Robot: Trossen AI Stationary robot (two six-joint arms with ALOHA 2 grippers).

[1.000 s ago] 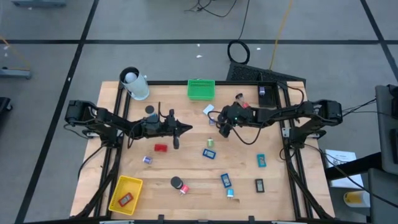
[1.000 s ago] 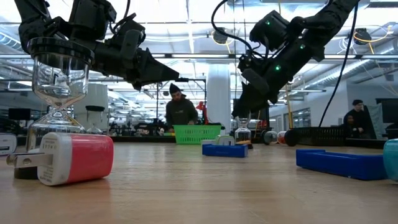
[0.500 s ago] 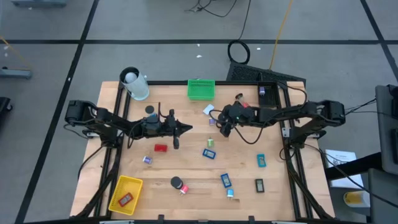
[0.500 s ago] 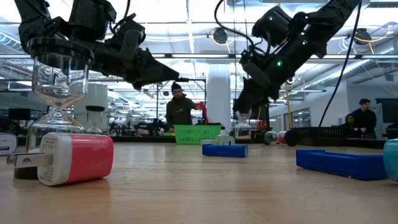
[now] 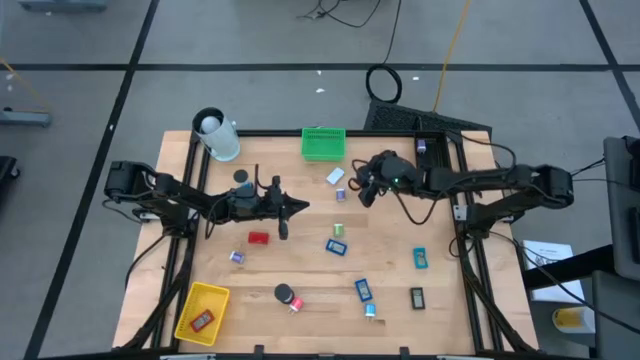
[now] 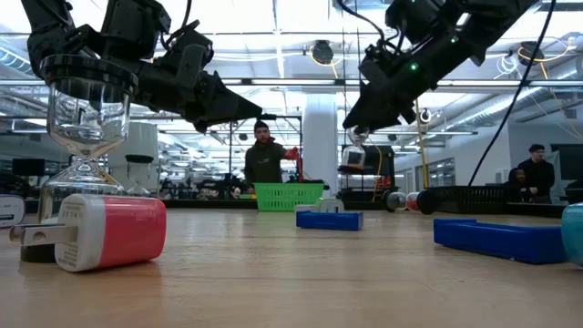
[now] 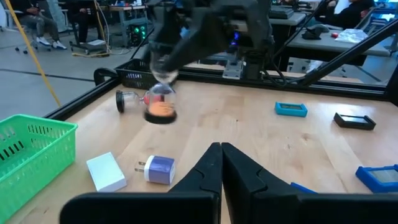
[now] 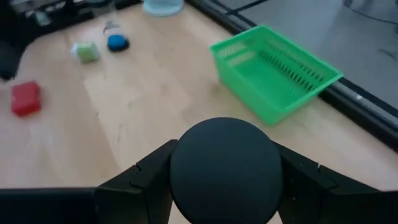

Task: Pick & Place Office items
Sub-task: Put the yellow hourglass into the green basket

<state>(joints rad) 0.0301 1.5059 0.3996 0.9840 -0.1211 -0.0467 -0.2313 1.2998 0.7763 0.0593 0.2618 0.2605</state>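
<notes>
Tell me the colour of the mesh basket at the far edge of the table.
Green. The basket shows best in the right wrist view.

We're straight overhead on the whole surface (image 5: 300, 255); down low we look level across it into the room. Both wrist cameras sit close, each catching the green basket (image 5: 323, 143) also seen overhead.

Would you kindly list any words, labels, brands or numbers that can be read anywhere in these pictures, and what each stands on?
None can be read.
The blue blocks show pale label patches, too small to read.
The red and white plug block shows no print.
</notes>
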